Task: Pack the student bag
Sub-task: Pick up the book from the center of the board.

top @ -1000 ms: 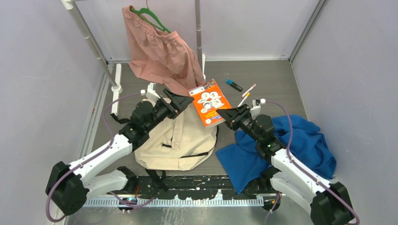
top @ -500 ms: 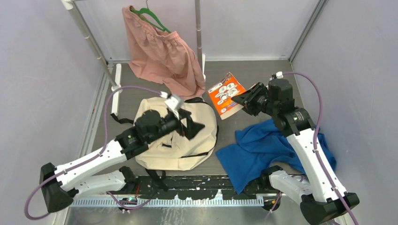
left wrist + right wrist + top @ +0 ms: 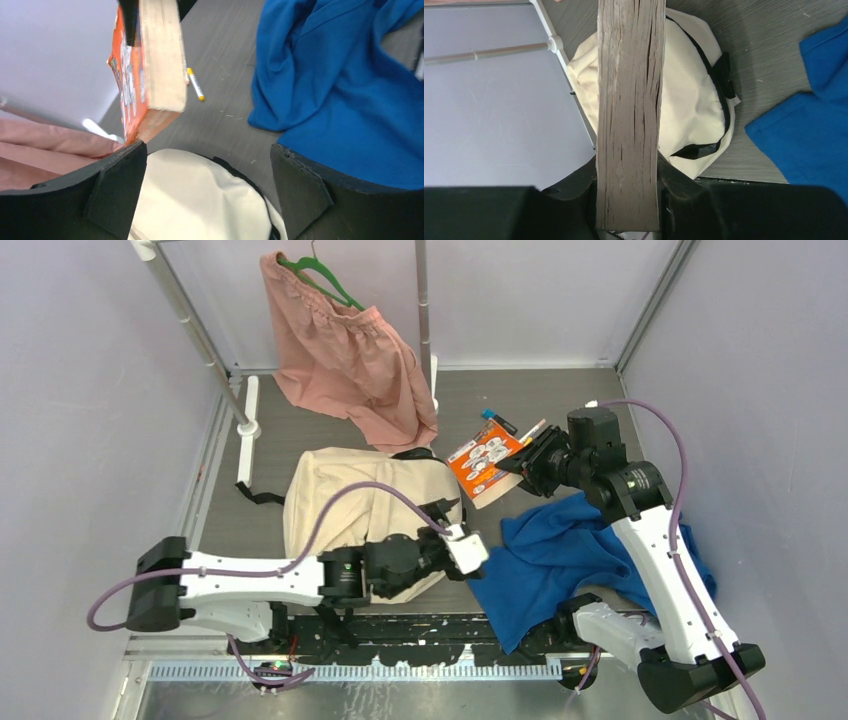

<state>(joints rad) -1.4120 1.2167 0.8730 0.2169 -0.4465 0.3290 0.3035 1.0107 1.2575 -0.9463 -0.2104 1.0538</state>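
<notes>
bag: student bag lies flat on the table, left of centre. Its black top loop points far, toward the pink garment. Can't tell whether the main zip is open.
book: orange-covered book is off the table and tilted, just right of the bag's far end.
right hand: right hand pinches the book across its thickness at one edge, page block squeezed between the fingers. The edge grip leaves most of the book free, which probably lets it go into the bag edge-first.
left hand: left hand is spread wide with nothing between the fingers. It is held well above the bag's near-right corner, just beside the blue cloth, and looks up at the book. It is probably placed to catch the bag fabric and hold the mouth for the book.
step: my read is book insertion, early. Nothing seen inside the bag yet.
next: find the opening, have the left hand hold it up, then line the book up with the gap.
risk: the soft bag may collapse shut, the book may swing in a one-edge pinch, and the cloth beside the left hand could snag.
loose items: blue marker and pens lie on the table far of the book, probably still to be packed.
</notes>
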